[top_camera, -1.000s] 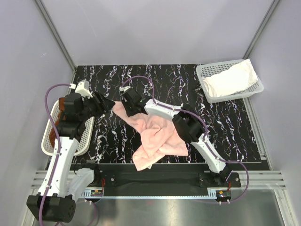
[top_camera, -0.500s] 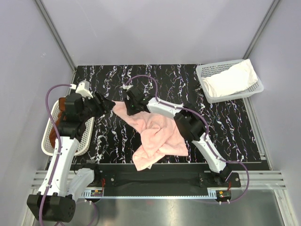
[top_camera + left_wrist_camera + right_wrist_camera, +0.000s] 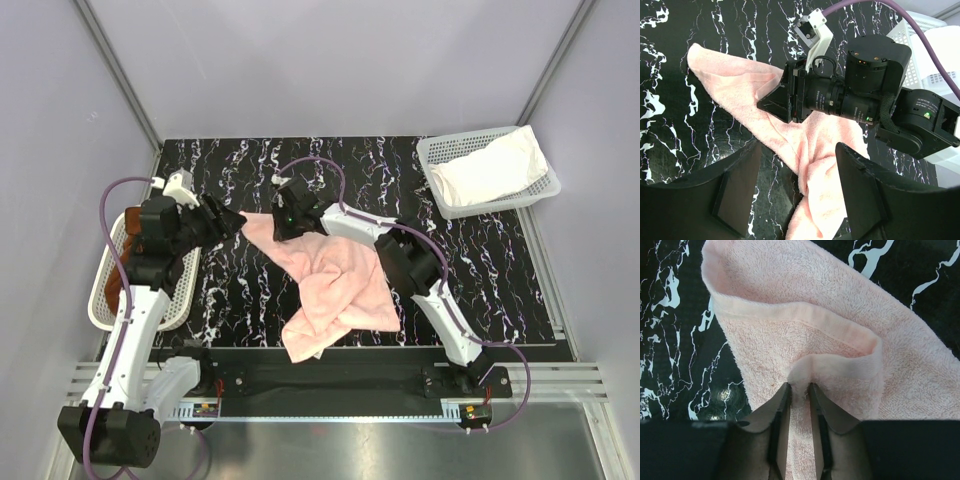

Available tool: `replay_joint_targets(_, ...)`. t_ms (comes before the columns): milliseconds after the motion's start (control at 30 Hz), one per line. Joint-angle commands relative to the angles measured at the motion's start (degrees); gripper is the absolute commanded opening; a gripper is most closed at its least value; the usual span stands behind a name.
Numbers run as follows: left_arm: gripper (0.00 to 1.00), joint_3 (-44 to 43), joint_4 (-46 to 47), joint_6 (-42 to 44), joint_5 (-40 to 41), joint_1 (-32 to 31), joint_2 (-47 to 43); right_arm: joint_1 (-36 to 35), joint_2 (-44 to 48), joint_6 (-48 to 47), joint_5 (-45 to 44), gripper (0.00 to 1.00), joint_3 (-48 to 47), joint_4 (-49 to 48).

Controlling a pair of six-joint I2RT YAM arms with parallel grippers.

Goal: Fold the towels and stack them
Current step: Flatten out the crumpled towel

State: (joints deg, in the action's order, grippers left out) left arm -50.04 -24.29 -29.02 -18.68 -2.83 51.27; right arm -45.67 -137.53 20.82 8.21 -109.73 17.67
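The pale pink terry cloth towel [image 3: 335, 285] lies crumpled near the middle of the black, white-veined marble-look surface [image 3: 480, 270]. It runs from a flattened corner at its far left down to a bunched, twisted end by the near edge. Close to the far-left corner the cloth is pulled up into a small ridge with its hem curling around it. The right arm's gripper [image 3: 799, 390] has that ridge between its jaws, which are drawn almost together and pinch the pink fold. The right arm reaches across the towel from the near right to get there.

The left arm's gripper [image 3: 232, 222] points at the same corner from the left. Its jaws are spread wide and it sits just beside the right gripper; it is held well above the cloth, not touching it.

Well apart, at the far right corner, a white terry towel [image 3: 490, 170] lies loosely bundled in a white plastic mesh basket [image 3: 440, 150]. A second white mesh basket [image 3: 100, 300] sits at the left edge, beneath the left arm.
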Motion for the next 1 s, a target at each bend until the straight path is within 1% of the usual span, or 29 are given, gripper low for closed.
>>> replay_joint_targets(0,0.66,0.4,3.4,-0.3,-1.0,0.2,0.1,0.8,4.9,1.3,2.3,0.27,1.2,-3.0)
replay_joint_targets(100,0.67,0.5,3.7,-0.2,-1.2,0.1,0.3,1.4,5.4,2.0,3.4,0.19,2.0,-4.2)
replay_joint_targets(133,0.67,0.5,3.8,-0.1,-1.3,0.0,0.3,1.5,5.5,2.0,3.6,0.15,2.3,-4.5)
replay_joint_targets(167,0.67,0.5,3.8,0.0,-1.4,0.2,0.4,1.7,5.5,2.0,3.8,0.09,2.4,-5.0)
replay_joint_targets(200,0.67,0.5,3.8,-0.1,-1.5,0.1,0.6,1.8,5.8,2.0,4.1,0.08,2.4,-5.1)
replay_joint_targets(233,0.67,0.6,3.9,0.1,-1.5,0.1,0.7,2.1,5.8,2.2,4.4,0.08,2.6,-5.0)
replay_joint_targets(300,0.67,0.6,4.0,0.2,-1.6,0.1,1.1,2.3,6.2,2.3,4.4,0.12,2.7,-5.2)
replay_joint_targets(367,0.67,1.1,4.3,0.2,-2.0,0.1,1.6,2.6,6.7,1.9,4.4,0.13,2.9,-4.8)
replay_joint_targets(467,0.68,0.9,4.1,1.1,-2.2,0.1,2.4,3.6,9.4,1.3,5.7,0.03,4.8,-4.9)
replay_joint_targets(500,0.68,0.6,3.3,1.6,-2.2,0.0,3.4,3.7,11.7,1.2,5.7,0.0,5.4,-4.5)
replay_joint_targets(567,0.7,-0.6,2.0,3.4,-1.2,0.1,4.5,4.4,14.5,0.1,5.5,0.0,7.7,-1.5)
replay_joint_targets(600,0.75,-2.1,0.7,4.3,-1.0,0.1,5.8,5.5,17.9,-0.7,5.3,0.0,8.8,-0.3)
replay_joint_targets(633,0.77,-2.8,0.1,5.1,-0.8,0.1,6.5,6.1,19.8,-1.7,3.4,0.0,11.8,1.1)
replay_joint_targets(667,0.79,-3.4,-0.3,6.0,-1.4,0.1,7.3,7.1,21.7,-1.8,2.7,0.0,13.4,4.2)
replay_joint_targets(700,0.85,-4.6,-0.3,6.5,-2.2,0.1,8.3,9.7,24.7,-2.1,2.6,0.0,14.8,6.0)
replay_joint_targets(733,0.87,-5.2,-0.6,7.0,-2.5,0.2,11.0,11.5,26.2,-2.4,2.8,0.0,17.5,8.7)
replay_joint_targets(767,0.88,-5.8,-0.4,7.0,-5.3,0.2,12.5,13.2,27.2,-2.9,3.0,0.0,18.8,9.8)
replay_joint_targets(800,0.88,-6.6,-0.1,7.0,-6.1,0.2,14.1,14.7,28.9,-3.8,3.7,0.0,20.0,10.6)
replay_joint_targets(833,0.89,-8.1,0.1,6.9,-7.4,0.1,18.0,17.9,29.4,-4.8,4.4,0.0,21.8,11.3)
replay_joint_targets(867,0.89,-8.9,0.8,6.4,-10.6,0.0,19.8,19.1,29.9,-6.7,4.3,0.0,22.5,12.9)
replay_joint_targets(900,0.89,-10.2,0.8,6.5,-11.5,-0.2,22.2,20.5,30.3,-7.9,4.2,0.0,22.8,13.7)
replay_joint_targets(933,0.88,-13.3,0.4,7.0,-11.7,-0.9,26.0,22.7,30.4,-9.8,4.2,0.0,23.5,14.7)
replay_joint_targets(967,0.88,-14.9,-1.3,8.7,-10.7,-2.4,28.2,23.9,30.2,-10.4,4.3,0.0,23.9,14.9)
